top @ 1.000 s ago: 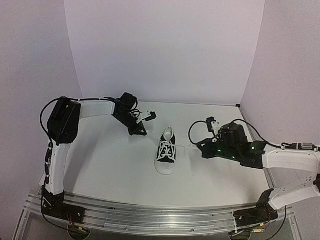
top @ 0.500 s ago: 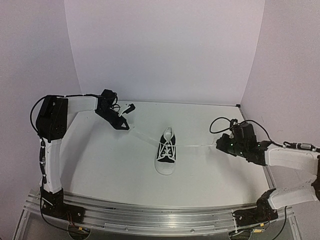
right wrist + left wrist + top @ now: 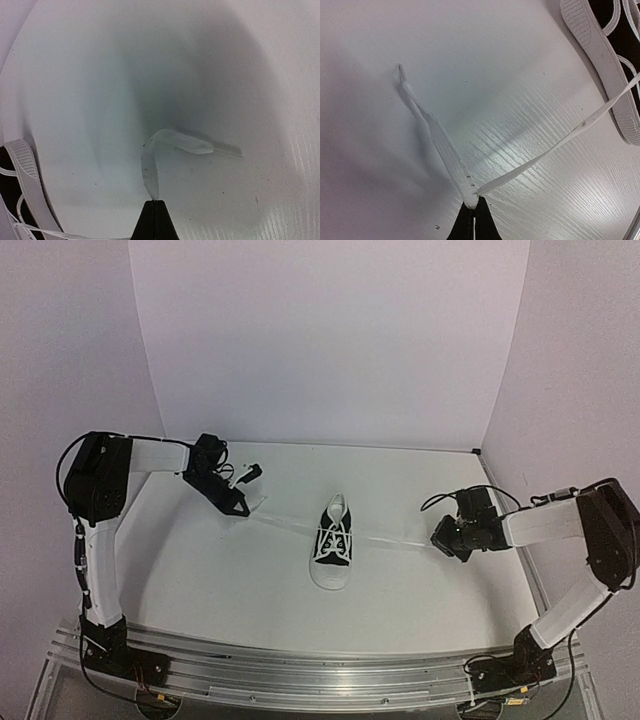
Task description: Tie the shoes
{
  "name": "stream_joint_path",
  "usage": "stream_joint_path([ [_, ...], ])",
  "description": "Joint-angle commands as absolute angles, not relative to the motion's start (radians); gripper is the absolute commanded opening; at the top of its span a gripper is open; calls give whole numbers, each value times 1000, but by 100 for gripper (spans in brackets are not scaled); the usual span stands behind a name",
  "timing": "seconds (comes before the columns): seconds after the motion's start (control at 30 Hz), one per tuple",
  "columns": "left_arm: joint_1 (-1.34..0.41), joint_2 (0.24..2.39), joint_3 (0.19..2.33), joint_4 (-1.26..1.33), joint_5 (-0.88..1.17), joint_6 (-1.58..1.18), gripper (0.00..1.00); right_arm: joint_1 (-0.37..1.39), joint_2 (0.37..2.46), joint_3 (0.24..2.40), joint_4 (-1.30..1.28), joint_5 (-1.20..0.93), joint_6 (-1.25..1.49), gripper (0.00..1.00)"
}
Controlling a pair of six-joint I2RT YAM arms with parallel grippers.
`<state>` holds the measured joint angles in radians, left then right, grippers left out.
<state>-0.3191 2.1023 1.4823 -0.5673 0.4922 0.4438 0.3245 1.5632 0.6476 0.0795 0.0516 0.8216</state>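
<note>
Top external view shows you, left of the sneaker (image 3: pixel 334 540), your left gripper (image 3: pixel 239 507) pinched shut on the left lace (image 3: pixel 285 525). The sneaker sits on the table (image 3: pixel 220 580), toe toward the arm bases. Right of it, your right gripper (image 3: pixel 443 541) clamps the right lace (image 3: pixel 395 539), which seems taut.

Matt canvas sneaker (image 3: pixel 333 543), ribbed rubber sole (image 3: pixel 598 56), woven cloth laces (image 3: pixel 445 145); the table (image 3: pixel 220 570) is faintly grained, glossy.
</note>
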Motion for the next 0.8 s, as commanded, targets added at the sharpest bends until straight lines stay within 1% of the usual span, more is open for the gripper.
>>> stream_joint_path([
  [0.0,-307,2027,1468,-536,463,445,0,301,1623,686,51,10,849,0],
  [0.23,-307,2023,1438,-532,466,434,0,285,1651,705,7,17,822,0],
  [0.37,-312,2006,1465,-592,502,419,0,284,1688,772,-34,-79,763,1],
  [0.4,-315,1992,1477,-622,518,412,0,284,1687,784,-43,-100,755,6],
  [0.47,-330,1956,1494,-679,550,398,0,284,1662,792,-79,-117,743,32],
  [0.53,-337,1926,1510,-746,592,378,0,285,1623,796,-134,-102,721,46],
  [0.6,-345,1896,1515,-802,640,344,0,284,1587,810,-197,-84,679,53],
  [0.7,-363,1861,1508,-855,725,288,0,289,1528,864,-291,-50,579,60],
  [0.73,-371,1851,1505,-862,752,271,0,299,1508,890,-311,-33,531,65],
  [0.77,-378,1846,1506,-869,772,251,0,325,1497,922,-314,-15,470,68],
])
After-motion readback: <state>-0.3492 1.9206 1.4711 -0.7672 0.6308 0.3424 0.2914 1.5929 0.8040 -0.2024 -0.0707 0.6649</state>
